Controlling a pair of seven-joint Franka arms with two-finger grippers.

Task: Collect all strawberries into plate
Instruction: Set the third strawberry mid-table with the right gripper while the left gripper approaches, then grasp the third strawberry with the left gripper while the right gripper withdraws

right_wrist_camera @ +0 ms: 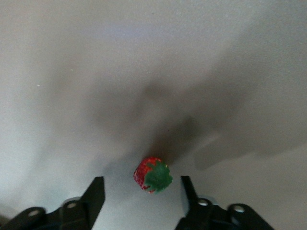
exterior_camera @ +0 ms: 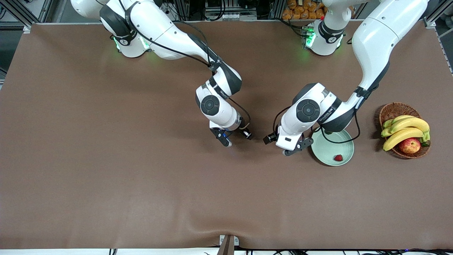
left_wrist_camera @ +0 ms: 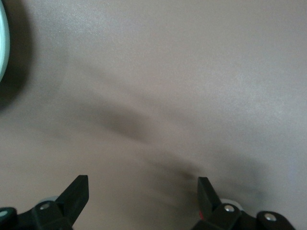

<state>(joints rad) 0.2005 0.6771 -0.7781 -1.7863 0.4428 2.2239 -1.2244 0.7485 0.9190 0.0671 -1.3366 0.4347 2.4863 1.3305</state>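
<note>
While both hands gape | left hand [exterior_camera: 289, 151] beside plate [exterior_camera: 345, 158]; right hand [exterior_camera: 236, 139] around strawberry [right_wrist_camera: 152, 175]; basket [exterior_camera: 393, 110] apart

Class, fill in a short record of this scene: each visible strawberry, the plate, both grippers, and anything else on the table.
plate: toward the left arm's end of the table
first strawberry: in the plate
second strawberry: between the right gripper's fingers, not clamped
third strawberry: not visible
right gripper: open
left gripper: open, empty, over the table beside the plate
other: basket holding bananas and apple
</note>
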